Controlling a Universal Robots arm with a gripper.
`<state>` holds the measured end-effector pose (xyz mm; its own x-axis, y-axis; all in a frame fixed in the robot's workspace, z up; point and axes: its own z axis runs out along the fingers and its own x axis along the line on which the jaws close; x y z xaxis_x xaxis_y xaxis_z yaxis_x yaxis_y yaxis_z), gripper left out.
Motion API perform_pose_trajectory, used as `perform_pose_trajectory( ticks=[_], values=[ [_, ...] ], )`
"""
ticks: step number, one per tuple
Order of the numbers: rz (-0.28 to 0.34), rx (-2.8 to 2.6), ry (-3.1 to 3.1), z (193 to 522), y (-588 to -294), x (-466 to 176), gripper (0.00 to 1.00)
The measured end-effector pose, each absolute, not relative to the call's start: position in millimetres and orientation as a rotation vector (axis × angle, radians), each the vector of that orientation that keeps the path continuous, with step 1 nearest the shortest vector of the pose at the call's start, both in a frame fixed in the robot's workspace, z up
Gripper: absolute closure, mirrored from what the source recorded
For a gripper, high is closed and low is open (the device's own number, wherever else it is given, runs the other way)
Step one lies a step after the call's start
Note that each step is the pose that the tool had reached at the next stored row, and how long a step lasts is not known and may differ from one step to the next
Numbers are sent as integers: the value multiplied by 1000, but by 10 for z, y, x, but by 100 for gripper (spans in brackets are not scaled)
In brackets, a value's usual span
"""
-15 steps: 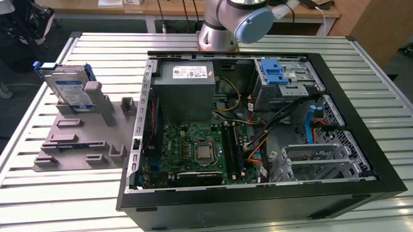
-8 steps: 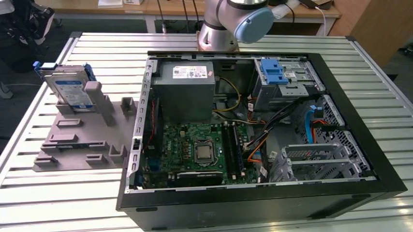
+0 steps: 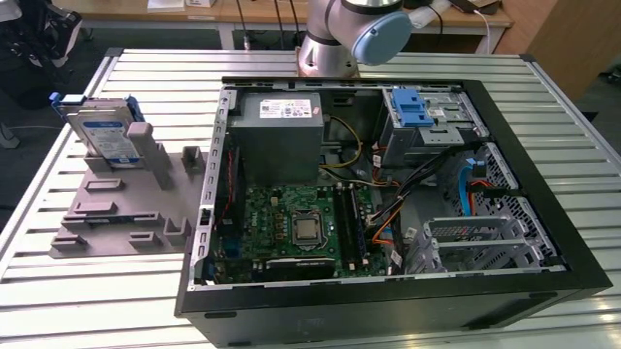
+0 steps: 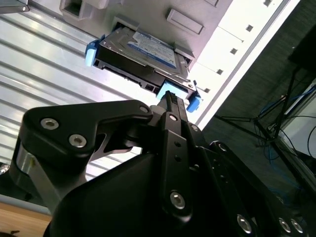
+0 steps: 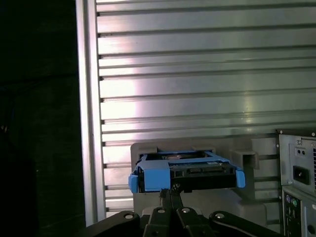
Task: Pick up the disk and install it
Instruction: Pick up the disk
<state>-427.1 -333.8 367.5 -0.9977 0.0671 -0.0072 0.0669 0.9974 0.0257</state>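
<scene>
Disk [image 3: 105, 137] silver, blue-white label, blue frame; pincer [image 5: 170, 191] black; table [image 3: 97, 294] ribbed silver.

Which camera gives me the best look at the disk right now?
The second wrist view: the disk shows its labelled face, one long edge and both blue frame ends. The first wrist view shows it edge-on. The exterior view shows it upright in the grey holder at the exterior view's left.
</scene>
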Motion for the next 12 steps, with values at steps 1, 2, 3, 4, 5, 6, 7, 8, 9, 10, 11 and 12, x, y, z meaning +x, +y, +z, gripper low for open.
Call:
perform_pose_trajectory(
  ticks=[1,2,3,4,5,6,7,8,9,10,11,12],
  values=[
    [40,90,3132,3675,-3338,-4271,89],
    [40,69,3133,3674,-3338,-4271,89],
    [40,42,3133,3673,-3338,-4271,89],
    [40,15,3134,3672,-3338,-4272,89],
    [40,-14,3134,3671,-3338,-4272,89],
    [40,-42,3134,3669,-3338,-4272,89],
    [40,-73,3134,3667,-3338,-4271,89],
    [40,-101,3133,3665,-3338,-4272,89],
    [39,-129,3133,3663,-3338,-4272,89],
    [39,-158,3132,3660,-3338,-4271,89],
    [38,-185,3130,3658,-3338,-4271,89],
    [38,-214,3129,3656,-3338,-4272,89]
  ],
)
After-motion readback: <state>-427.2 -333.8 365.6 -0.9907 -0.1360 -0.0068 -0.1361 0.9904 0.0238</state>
